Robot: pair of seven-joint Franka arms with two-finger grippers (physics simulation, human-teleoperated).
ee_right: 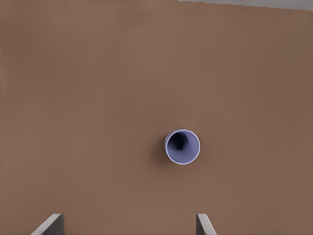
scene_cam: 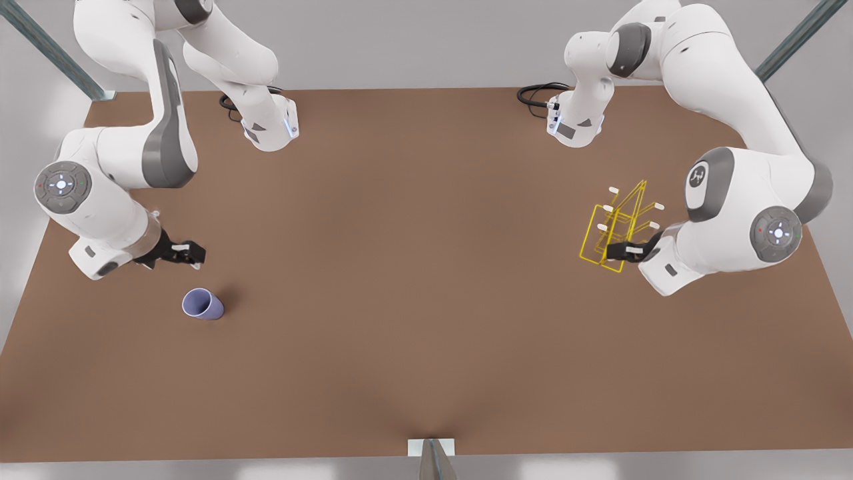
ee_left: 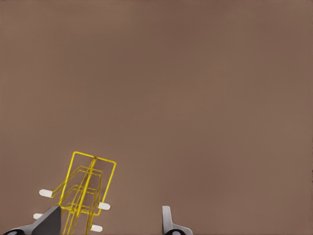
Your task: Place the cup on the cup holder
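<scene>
The lavender-blue cup [scene_cam: 202, 304] stands mouth-up on the brown table at the front view's left; the right wrist view looks down into the cup [ee_right: 182, 146]. My right gripper [scene_cam: 190, 253] hovers just behind it, open and empty, fingertips [ee_right: 203, 223] wide apart. At the front view's right stands the yellow wire cup holder [scene_cam: 616, 227] with white-tipped pegs. My left gripper [scene_cam: 616, 252] hangs over the holder's near base loop, open and holding nothing. In the left wrist view the cup holder [ee_left: 85, 191] lies beside one of the fingers [ee_left: 51, 219], apart from it.
Both arm bases and black cables [scene_cam: 541, 93] sit along the table's far edge. Grey posts stand at the far corners, and a small bracket [scene_cam: 431, 448] marks the near edge. Wide bare tabletop [scene_cam: 413, 267] stretches between cup and holder.
</scene>
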